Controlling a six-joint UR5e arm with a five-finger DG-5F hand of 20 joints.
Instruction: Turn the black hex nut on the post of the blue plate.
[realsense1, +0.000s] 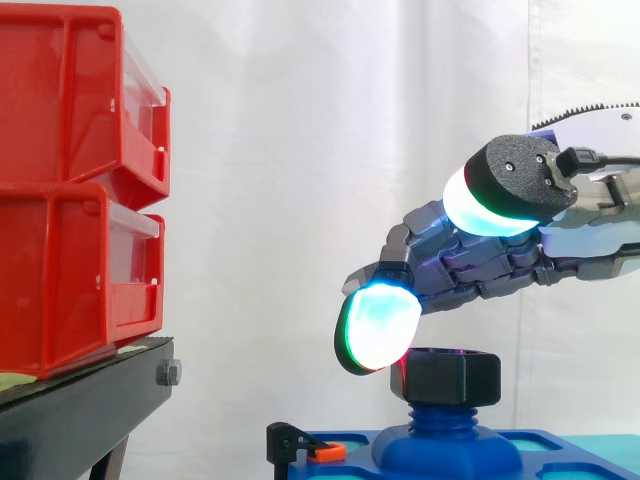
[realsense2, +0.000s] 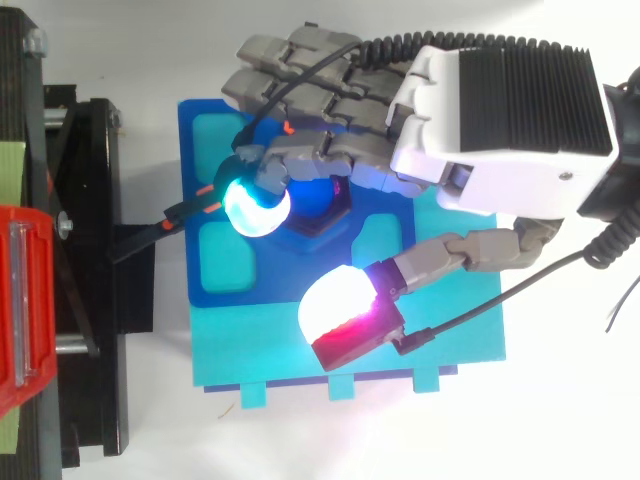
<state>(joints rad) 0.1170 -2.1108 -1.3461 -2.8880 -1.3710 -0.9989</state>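
White curtain (realsense1: 330, 130) fills the back in the side view. Red bins (realsense1: 70, 180) are stacked two high at 9 o'clock on a black stand (realsense1: 90, 400). From above, the ground is a plain white surface (realsense2: 570, 430). On it lies a teal base (realsense2: 455, 340), with the blue plate (realsense2: 205, 150) over its 10 o'clock part. A small black-and-orange clip (realsense1: 305, 448) sits at the plate's 9 o'clock edge.

The post (realsense1: 445, 415) rises near the plate's middle, with the black hex nut (realsense1: 452, 377) seated on top of it. The hand (realsense2: 500, 120) reaches in from 3 o'clock, over the nut. Its fingers are loosely bent and grasp nothing. One cyan-green fingertip (realsense1: 378, 325) hangs just beside the nut at its 9 o'clock side, whether touching I cannot tell. The thumb pad (realsense1: 500, 200) is splayed clear of the nut.
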